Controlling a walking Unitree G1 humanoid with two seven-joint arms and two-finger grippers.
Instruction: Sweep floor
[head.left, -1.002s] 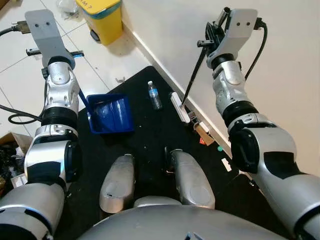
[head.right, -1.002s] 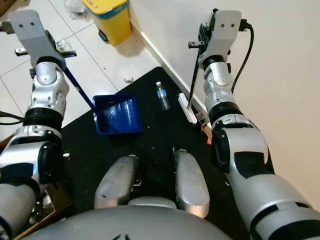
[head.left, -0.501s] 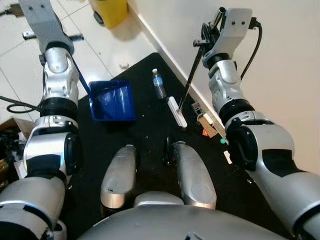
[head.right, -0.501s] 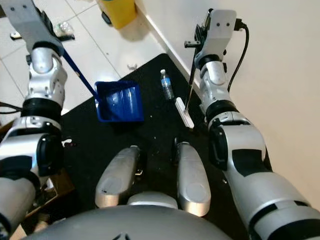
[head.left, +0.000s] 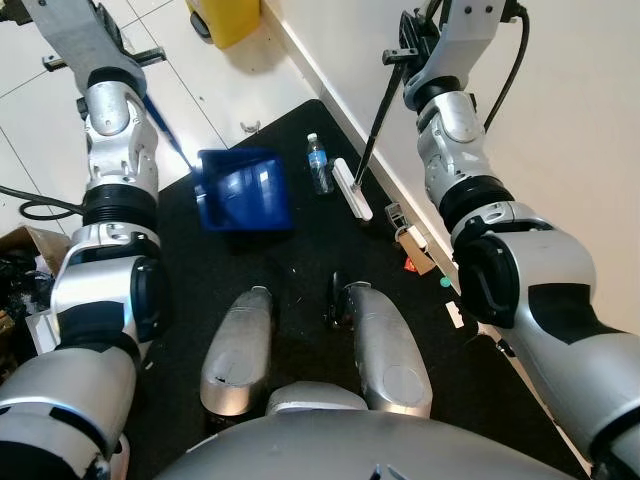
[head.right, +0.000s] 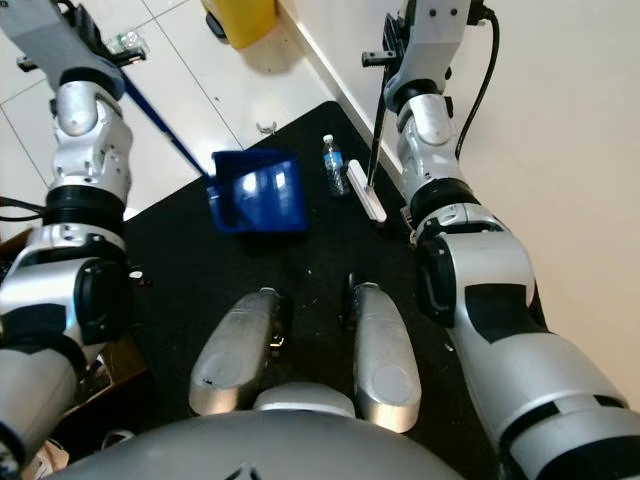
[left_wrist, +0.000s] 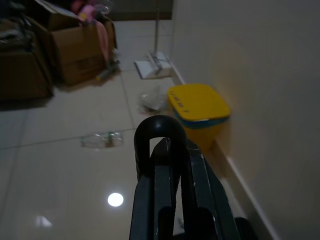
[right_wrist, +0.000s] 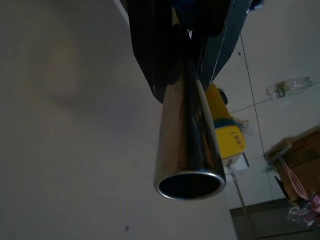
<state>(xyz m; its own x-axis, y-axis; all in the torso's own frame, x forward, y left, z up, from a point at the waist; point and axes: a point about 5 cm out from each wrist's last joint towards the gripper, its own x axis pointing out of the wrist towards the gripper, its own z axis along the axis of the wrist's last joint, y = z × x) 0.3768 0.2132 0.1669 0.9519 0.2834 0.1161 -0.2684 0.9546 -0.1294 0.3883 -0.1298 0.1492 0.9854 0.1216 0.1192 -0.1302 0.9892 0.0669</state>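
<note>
A blue dustpan (head.left: 245, 190) hangs blurred, just over the black mat (head.left: 300, 250). Its blue handle (head.left: 165, 135) runs up to my left gripper (head.left: 105, 58), raised at the far left and shut on the handle's black loop end (left_wrist: 156, 135). The broom's white head (head.left: 352, 189) rests on the mat beside a clear water bottle (head.left: 318, 165). Its thin pole (head.left: 373, 125) rises to my right gripper (head.left: 408, 42), which is shut on the metal tube (right_wrist: 189, 150) close to the wall.
A yellow bin (head.left: 228, 15) stands by the wall ahead. Small scraps (head.left: 418, 255) lie along the skirting at the mat's right edge. A cardboard box (head.left: 22, 250) sits at the left. My own legs (head.left: 235, 355) fill the near mat. A crushed bottle (left_wrist: 101, 139) lies on the tiles.
The dustpan has swung right toward the bottle and is blurred. The broom head has slid a little closer to the bottle. The camera view has also shifted.
</note>
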